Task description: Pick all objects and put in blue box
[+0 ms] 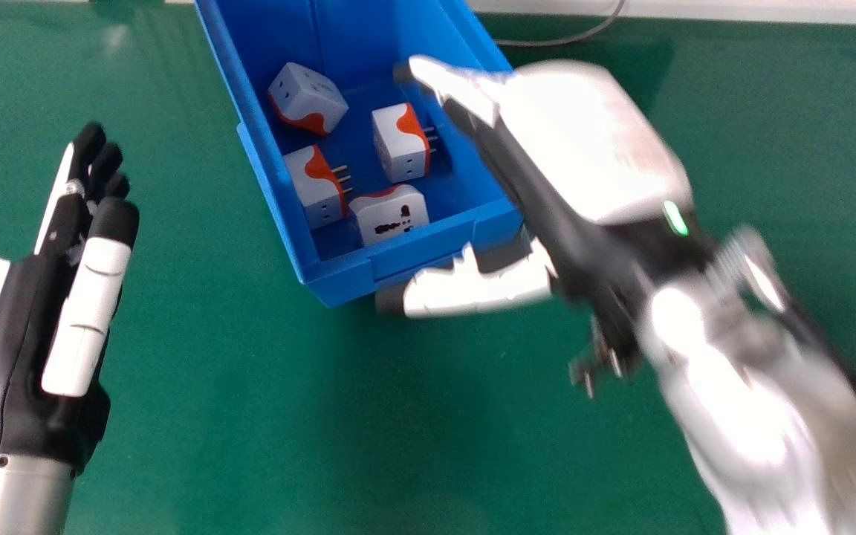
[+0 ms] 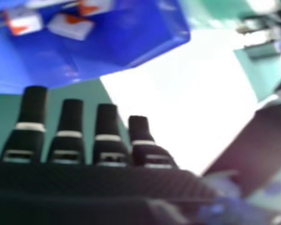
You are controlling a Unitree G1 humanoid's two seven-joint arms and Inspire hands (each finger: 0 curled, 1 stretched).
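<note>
The robot's right hand (image 1: 591, 148) is over the right wall of a blue plastic box (image 1: 339, 284), fingers straight and thumb spread well away from them. Inside the box lie four white-and-orange plug adapters (image 1: 401, 145), two with prongs pointing right. Left of the box, the left hand (image 1: 15, 357) is above the green counter (image 1: 250, 416), fingers extended.
</note>
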